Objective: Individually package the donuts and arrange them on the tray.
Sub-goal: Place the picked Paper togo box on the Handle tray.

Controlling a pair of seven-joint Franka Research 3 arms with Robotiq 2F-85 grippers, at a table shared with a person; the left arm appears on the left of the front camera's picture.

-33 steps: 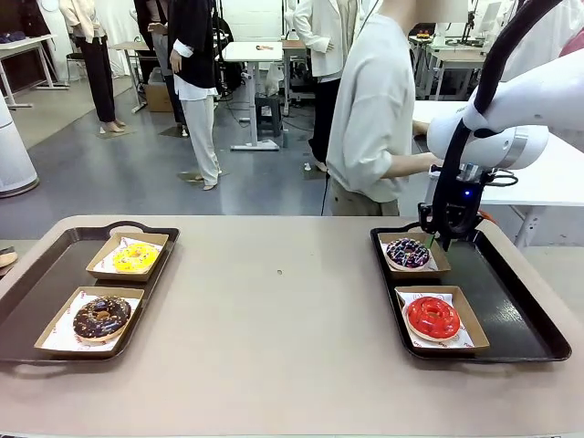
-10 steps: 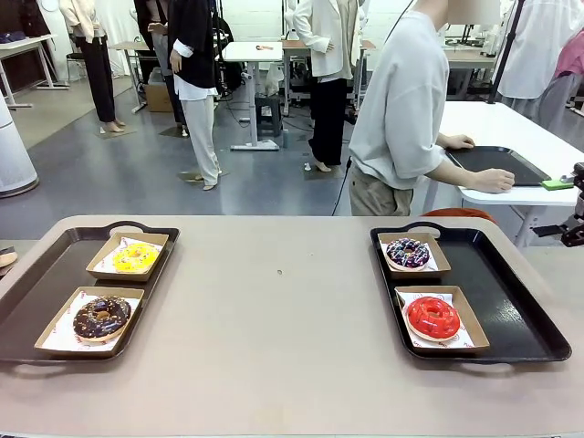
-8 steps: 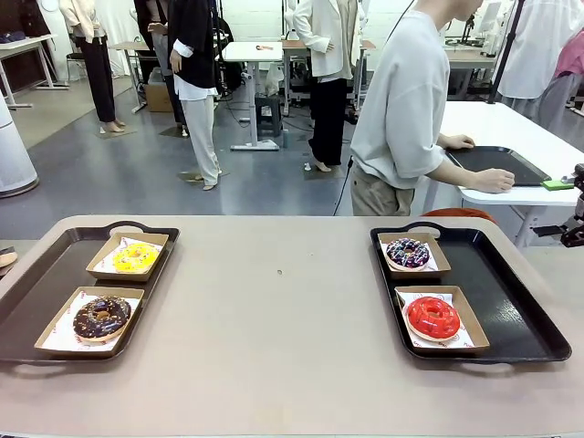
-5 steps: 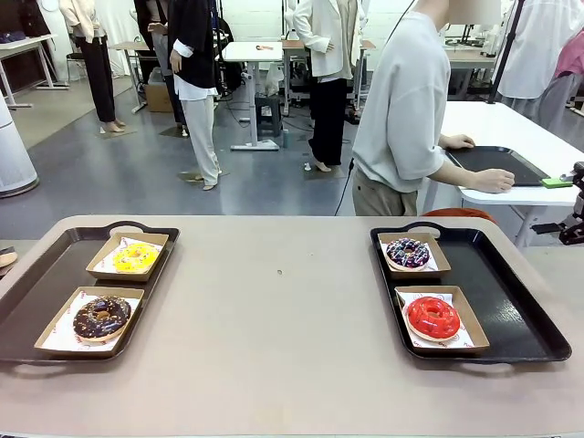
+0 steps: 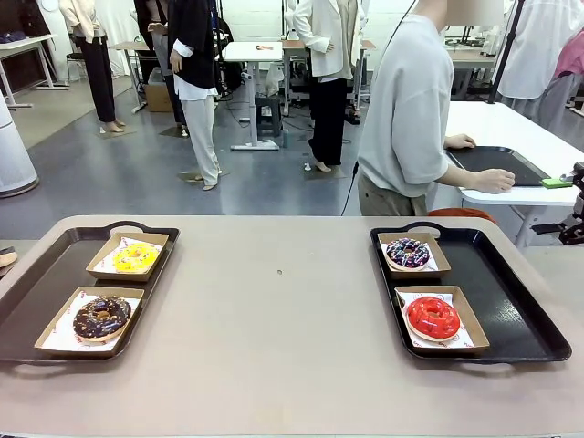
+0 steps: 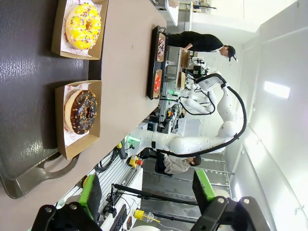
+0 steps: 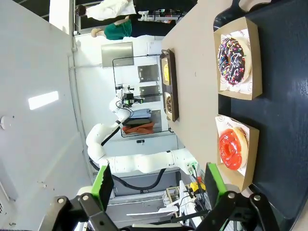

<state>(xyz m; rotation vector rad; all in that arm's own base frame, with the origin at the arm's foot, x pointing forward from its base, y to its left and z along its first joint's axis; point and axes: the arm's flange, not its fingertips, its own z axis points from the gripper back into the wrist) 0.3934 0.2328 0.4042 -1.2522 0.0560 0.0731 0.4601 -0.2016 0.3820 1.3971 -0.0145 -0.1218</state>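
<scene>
Both sets of jaws stand apart, holding nothing. Ahead of the left jaws (image 6: 144, 202) lie the chocolate donut (image 6: 80, 111) and yellow donut (image 6: 83, 25); ahead of the right jaws (image 7: 159, 187), the red donut (image 7: 233, 148) and purple donut (image 7: 233, 59), each boxed on trays.

Black pincer (image 6: 144, 204), green pads, white jointed arm, person's grey t-shirt

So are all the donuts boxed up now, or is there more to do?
It looks finished. The yellow donut and chocolate donut each sit in a paper-lined box on the left tray; the purple donut and red donut sit boxed on the right tray. Nothing is in hand: the left gripper and right gripper are open, raised above the trays.
</scene>
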